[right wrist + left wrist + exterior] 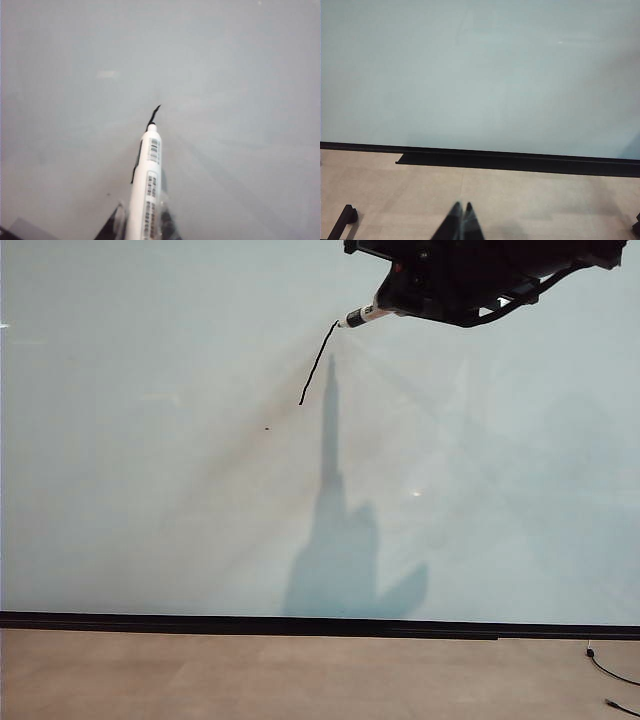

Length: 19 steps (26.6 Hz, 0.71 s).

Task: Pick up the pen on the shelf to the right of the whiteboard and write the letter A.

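Note:
My right gripper (395, 302) reaches in from the top right of the exterior view, shut on the pen (362, 315), a white barrel with black markings. The pen's dark tip is just off the whiteboard (150, 490), near the upper end of one slanted black stroke (317, 364). In the right wrist view the pen (147, 185) sticks out between the fingers (116, 222) and its tip is in front of the black line (152, 116). My left gripper (462, 207) is shut with nothing in it, low over the floor in front of the board. No whole letter A shows, only this one stroke.
A black strip (300, 625) runs along the board's bottom edge above the tan floor (250, 680). A tiny dark speck (268, 427) sits on the board left of the stroke. A black ledge (520, 162) lies under the board. Cables (610, 675) lie at the lower right.

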Each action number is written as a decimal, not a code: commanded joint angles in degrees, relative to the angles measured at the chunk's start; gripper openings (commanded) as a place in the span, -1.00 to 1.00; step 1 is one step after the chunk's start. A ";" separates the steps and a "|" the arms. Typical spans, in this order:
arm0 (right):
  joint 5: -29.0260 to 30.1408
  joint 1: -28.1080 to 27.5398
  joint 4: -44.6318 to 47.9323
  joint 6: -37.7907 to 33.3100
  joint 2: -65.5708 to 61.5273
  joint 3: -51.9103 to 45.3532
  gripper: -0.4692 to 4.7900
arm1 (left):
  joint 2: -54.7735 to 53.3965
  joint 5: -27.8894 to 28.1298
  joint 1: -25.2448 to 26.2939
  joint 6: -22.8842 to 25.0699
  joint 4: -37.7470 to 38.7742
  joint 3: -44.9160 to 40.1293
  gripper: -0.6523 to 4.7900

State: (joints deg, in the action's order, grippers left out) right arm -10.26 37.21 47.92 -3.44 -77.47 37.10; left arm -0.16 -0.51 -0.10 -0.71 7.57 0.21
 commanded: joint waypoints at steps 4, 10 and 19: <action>4.68 -1.88 3.32 -1.29 -0.96 0.48 -0.84 | -0.02 -0.17 0.00 0.26 -0.35 0.17 -0.78; 7.61 -3.41 3.21 -1.99 -1.95 1.55 -0.84 | -0.02 -0.15 0.00 0.24 -0.35 0.17 -0.78; 7.63 -3.78 3.34 -2.38 -2.25 1.84 -0.84 | -0.02 -0.35 0.00 0.26 -0.35 0.17 -0.78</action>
State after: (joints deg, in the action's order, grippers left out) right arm -2.87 33.54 50.13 -5.54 -79.90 38.57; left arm -0.16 -0.62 -0.10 -0.71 7.57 0.21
